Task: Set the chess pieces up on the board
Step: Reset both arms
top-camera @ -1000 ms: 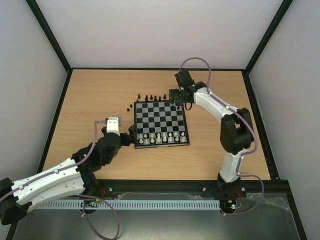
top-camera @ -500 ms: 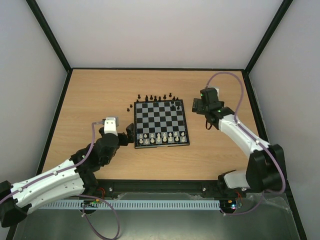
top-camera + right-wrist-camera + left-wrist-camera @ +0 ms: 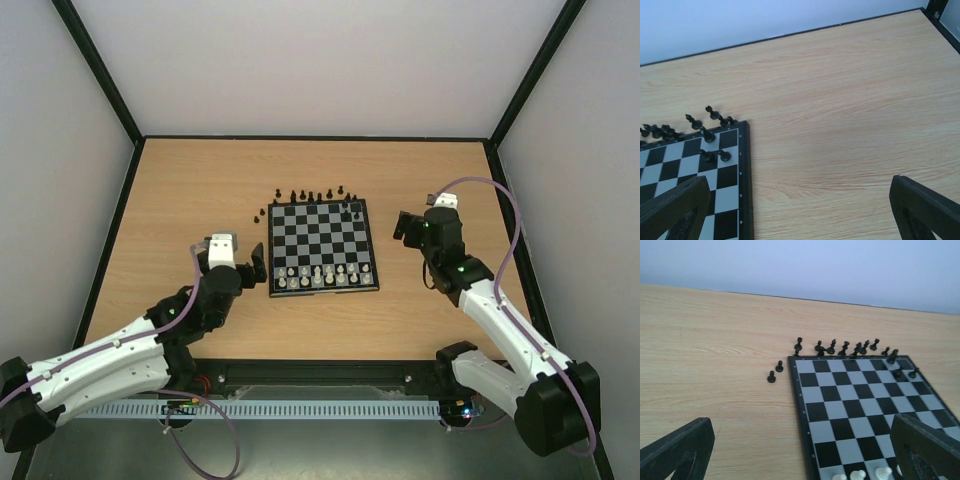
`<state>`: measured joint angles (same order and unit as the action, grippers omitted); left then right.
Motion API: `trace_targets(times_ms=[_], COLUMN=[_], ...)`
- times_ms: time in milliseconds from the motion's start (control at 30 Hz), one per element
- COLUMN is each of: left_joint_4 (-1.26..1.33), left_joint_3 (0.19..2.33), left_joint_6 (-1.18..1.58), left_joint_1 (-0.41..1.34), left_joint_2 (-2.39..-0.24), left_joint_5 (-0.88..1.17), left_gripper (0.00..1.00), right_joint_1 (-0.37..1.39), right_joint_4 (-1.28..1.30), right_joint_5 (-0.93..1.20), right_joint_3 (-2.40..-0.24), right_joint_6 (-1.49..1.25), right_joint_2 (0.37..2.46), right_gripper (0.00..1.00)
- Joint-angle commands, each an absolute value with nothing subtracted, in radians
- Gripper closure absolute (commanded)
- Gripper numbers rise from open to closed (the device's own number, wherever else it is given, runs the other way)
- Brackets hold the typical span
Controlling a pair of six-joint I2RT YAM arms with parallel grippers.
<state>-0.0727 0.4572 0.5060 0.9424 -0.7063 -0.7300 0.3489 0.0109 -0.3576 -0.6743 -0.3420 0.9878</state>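
The board [image 3: 322,245] lies in the middle of the table [image 3: 200,190]. The left claw [image 3: 256,262] is wide open, holding nothing, just beside the board's near left corner. The right claw [image 3: 400,226] is open too, off the board's right edge. White pieces [image 3: 318,274] stand on the near rows. Black pieces [image 3: 310,195] stand mostly past the far edge.

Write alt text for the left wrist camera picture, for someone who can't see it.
A black-and-silver chessboard lies on a wooden table, most black pieces standing off it along its far edge, two pawns beside its far-left corner. A few white pieces show at the bottom edge, between the left gripper's open, empty jaws.
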Motion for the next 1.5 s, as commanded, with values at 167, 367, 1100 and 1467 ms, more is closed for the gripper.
trace_targets(times_ms=[167, 367, 1100, 1467], left_joint_4=[0.141, 0.441, 0.793, 0.816], left_joint_3=[0.429, 0.327, 0.291, 0.238], left_joint_6=[0.282, 0.159, 0.09, 0.053], left_joint_1=[0.937, 0.842, 0.405, 0.362], left_joint_2=[-0.743, -0.829, -1.114, -1.042], left_joint_5=[-0.797, -0.883, -0.589, -0.545], left_gripper=[0.0, 0.0, 0.0, 0.0], right_joint_1=[0.35, 0.316, 0.106, 0.077], right_joint_4=[-0.255, -0.61, -1.268, -1.246], right_joint_5=[-0.399, -0.406, -0.453, -0.267], right_joint_3=[-0.47, -0.243, -0.134, -0.226], right_joint_6=[-0.263, -0.2, -0.2, -0.148], right_joint_2=[0.899, 0.818, 1.344, 1.515], right_gripper=[0.01, 0.01, 0.01, 0.01])
